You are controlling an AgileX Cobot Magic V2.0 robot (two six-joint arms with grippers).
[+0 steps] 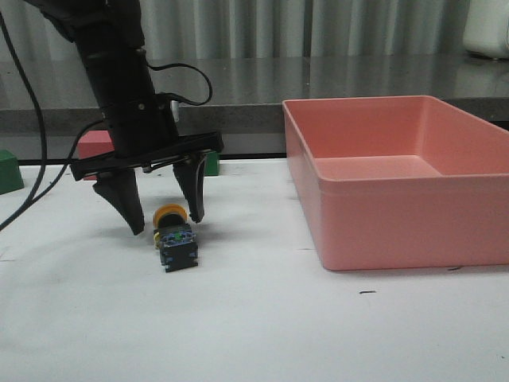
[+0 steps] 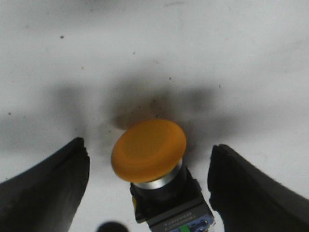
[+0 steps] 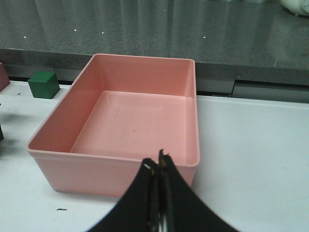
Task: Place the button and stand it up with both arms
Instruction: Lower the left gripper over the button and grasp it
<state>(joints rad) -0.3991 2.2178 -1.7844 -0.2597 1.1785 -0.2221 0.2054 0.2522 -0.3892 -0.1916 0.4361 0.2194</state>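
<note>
Two fingers [image 1: 127, 208] astride one button [image 1: 172, 233] — untouched

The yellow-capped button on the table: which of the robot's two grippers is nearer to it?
Left. The left gripper hangs open astride the button; the right gripper is shut, facing the pink bin.

We see the left claw [image 1: 165, 220] hanging w/ jaws spread apart, tips just above the white worktop [image 1: 254, 334]. The button [image 1: 173, 235] lies on its side between the fingers, yellow cap facing away, black body toward us; no contact w/ either finger that we can make out. Empty pink bin [image 1: 398, 179] sits well apart on the right. Behind the arm: pink block [image 1: 94, 145], partly hidden. Green cube [image 1: 8, 171] at far left edge; another bit of green [image 1: 211, 163] behind the claw.
</note>
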